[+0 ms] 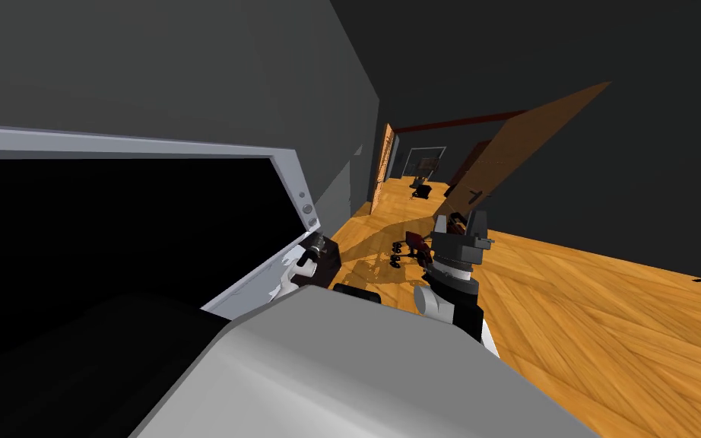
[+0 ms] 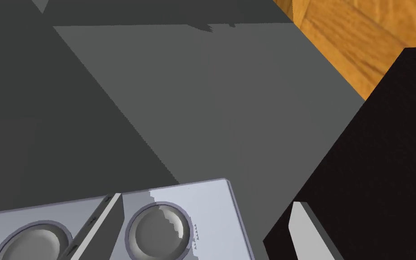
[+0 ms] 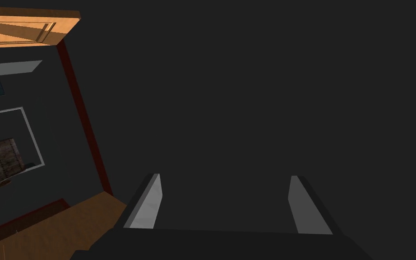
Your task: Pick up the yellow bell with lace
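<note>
My left gripper (image 1: 312, 255) sits low against the corner of a big black screen (image 1: 113, 228) with a light grey frame (image 1: 290, 171). In the left wrist view its fingers (image 2: 308, 230) stand wide apart, open, with the frame's corner and its two round knobs (image 2: 157, 232) between and behind them. My right gripper (image 1: 459, 222) is raised over the wooden floor, fingers pointing up. In the right wrist view that gripper (image 3: 227, 207) is open with nothing between its fingers, facing a dark wall.
A grey wall (image 1: 189, 68) runs behind the screen. A wooden door (image 1: 528, 141) stands open ahead on the right. A dark wheeled chair (image 1: 411, 251) is on the wooden floor (image 1: 607, 319) just beyond my hands. A far doorway (image 1: 421, 171) shows more furniture.
</note>
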Available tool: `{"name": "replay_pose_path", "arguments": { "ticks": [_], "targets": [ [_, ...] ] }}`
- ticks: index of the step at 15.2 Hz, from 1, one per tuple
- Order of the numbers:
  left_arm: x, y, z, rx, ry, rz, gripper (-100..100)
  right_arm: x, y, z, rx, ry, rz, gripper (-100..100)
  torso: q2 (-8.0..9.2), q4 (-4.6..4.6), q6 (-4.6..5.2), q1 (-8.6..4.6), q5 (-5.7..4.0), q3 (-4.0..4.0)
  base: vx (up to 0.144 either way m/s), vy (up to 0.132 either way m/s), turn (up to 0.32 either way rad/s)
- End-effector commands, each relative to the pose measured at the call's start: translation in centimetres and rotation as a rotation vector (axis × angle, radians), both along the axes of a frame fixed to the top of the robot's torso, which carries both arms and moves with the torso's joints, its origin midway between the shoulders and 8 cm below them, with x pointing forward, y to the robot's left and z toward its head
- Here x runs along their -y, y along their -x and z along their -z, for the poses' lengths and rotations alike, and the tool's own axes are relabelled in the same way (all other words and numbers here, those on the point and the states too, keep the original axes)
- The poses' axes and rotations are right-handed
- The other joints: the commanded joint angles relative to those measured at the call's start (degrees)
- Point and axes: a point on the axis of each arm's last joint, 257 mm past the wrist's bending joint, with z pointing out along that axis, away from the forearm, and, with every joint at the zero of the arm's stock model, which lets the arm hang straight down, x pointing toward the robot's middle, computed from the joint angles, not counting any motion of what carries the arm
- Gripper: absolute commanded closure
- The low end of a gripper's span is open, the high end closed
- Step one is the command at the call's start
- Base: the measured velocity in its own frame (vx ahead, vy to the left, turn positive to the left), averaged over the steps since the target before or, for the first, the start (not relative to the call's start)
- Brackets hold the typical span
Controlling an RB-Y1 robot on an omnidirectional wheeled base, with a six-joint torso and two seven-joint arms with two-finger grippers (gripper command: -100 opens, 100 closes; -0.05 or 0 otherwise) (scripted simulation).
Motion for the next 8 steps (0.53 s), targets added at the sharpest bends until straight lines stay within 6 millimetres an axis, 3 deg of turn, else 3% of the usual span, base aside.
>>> {"name": "replay_pose_path", "arguments": {
  "ticks": [1, 2, 7, 8],
  "targets": [
    [0.0, 0.2, 2.3, -0.062, 0.009, -0.01, -100, 0.0, 0.0, 0.0, 0.0, 0.0, 0.0, 0, 0.0, 0.0, 0.0, 0.0, 0.0, 0.0, 0.031, 0.028, -0.056],
    [0.0, 0.2, 2.3, -0.062, 0.009, -0.01, -100, 0.0, 0.0, 0.0, 0.0, 0.0, 0.0, 0, -0.01, 0.0, 0.01, 0.0, 0.0, 0.0, 0.026, 0.028, -0.039],
    [-0.6, 2.3, 8.3, -0.22, 0.031, -0.038, -100, 0.0, 0.0, 0.0, 0.0, 0.0, 0.0, 0, 0.0, 0.0, 0.0, 0.03, 0.0, 0.0, 0.028, 0.032, -0.059],
    [-0.6, 2.3, 8.3, -0.22, 0.031, -0.038, -100, 0.0, 0.0, 0.0, 0.0, 0.0, 0.0, 0, -0.02, 0.0, 0.0, 0.03, 0.0, -0.01, 0.033, 0.033, -0.043]
  ]
}}
